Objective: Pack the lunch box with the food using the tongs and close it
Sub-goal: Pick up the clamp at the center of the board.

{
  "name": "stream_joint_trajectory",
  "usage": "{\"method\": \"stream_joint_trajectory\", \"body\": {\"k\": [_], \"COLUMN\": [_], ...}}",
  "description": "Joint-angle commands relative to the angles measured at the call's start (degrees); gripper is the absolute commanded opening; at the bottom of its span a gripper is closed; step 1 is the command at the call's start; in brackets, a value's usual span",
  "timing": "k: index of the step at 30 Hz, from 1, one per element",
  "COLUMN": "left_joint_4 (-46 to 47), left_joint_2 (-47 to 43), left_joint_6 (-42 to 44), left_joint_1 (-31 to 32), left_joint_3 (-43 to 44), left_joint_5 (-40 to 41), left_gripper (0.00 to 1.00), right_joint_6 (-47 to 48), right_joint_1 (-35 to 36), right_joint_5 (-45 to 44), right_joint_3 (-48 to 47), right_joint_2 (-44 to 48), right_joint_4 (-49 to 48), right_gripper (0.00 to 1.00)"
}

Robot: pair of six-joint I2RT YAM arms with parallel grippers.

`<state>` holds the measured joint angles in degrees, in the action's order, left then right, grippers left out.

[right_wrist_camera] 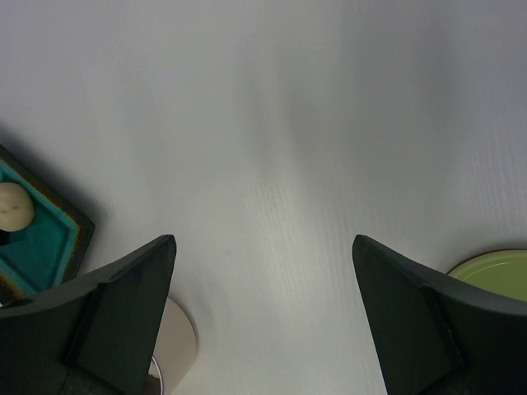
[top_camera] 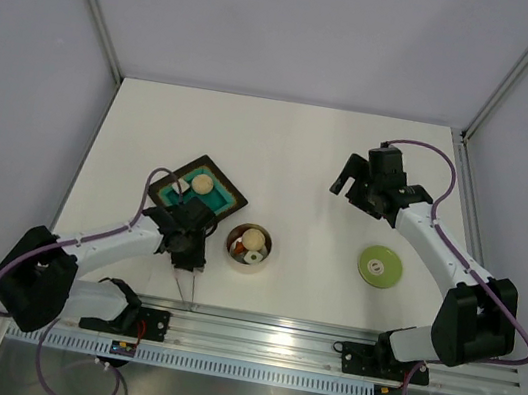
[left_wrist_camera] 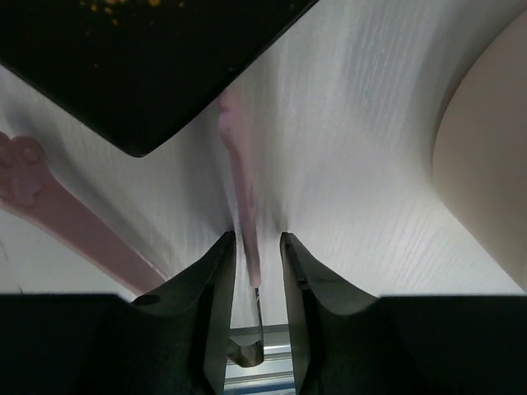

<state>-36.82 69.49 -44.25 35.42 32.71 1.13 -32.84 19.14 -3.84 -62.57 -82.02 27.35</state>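
Observation:
The steel lunch box (top_camera: 249, 246) holds several pieces of food (top_camera: 255, 241). More food, a beige ball (top_camera: 202, 183) and a white piece (top_camera: 181, 187), lies in the dark tray (top_camera: 226, 187). The pink tongs (top_camera: 190, 287) lie on the table, their joined end towards the near edge. My left gripper (top_camera: 191, 256) stands over them. Its jaws (left_wrist_camera: 255, 236) are narrowly apart around one tong arm (left_wrist_camera: 240, 185), with a gap on each side. The other arm (left_wrist_camera: 58, 214) runs outside the left finger. The lime-green lid (top_camera: 379, 267) lies to the right. My right gripper (top_camera: 346, 189) hovers wide open and empty (right_wrist_camera: 262, 240).
The teal inside of the tray (right_wrist_camera: 41, 239) and the beige ball (right_wrist_camera: 12, 206) show at the left of the right wrist view, the lid's edge (right_wrist_camera: 494, 271) at the right. An aluminium rail (top_camera: 261, 334) runs along the near edge.

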Motion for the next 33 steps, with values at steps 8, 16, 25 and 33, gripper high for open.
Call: {"method": "stream_joint_trajectory", "body": {"k": [8, 16, 25, 33], "left_joint_4": [-1.8, -15.0, -16.5, -11.4], "left_joint_2": [3.5, -4.8, -3.2, 2.1], "left_joint_6": [-0.7, -0.3, 9.0, 19.6], "left_joint_1": [5.1, 5.8, 5.8, 12.6], "left_joint_3": [7.1, 15.4, 28.8, 34.3], "left_joint_5": [5.6, 14.0, 13.0, 2.9], "left_gripper": [0.00, 0.00, 0.00, 0.00], "right_joint_6": [0.4, 0.2, 0.8, 2.2], "right_joint_1": [0.6, 0.6, 0.6, 0.6], "right_joint_5": [-1.0, -1.0, -2.4, -6.1], "right_joint_3": [-0.9, -1.6, -2.1, -1.9], "right_joint_2": [1.2, 3.1, 4.5, 7.9], "right_joint_4": [-0.7, 0.0, 1.3, 3.6], "right_gripper": [0.96, 0.96, 0.96, 0.97]}}
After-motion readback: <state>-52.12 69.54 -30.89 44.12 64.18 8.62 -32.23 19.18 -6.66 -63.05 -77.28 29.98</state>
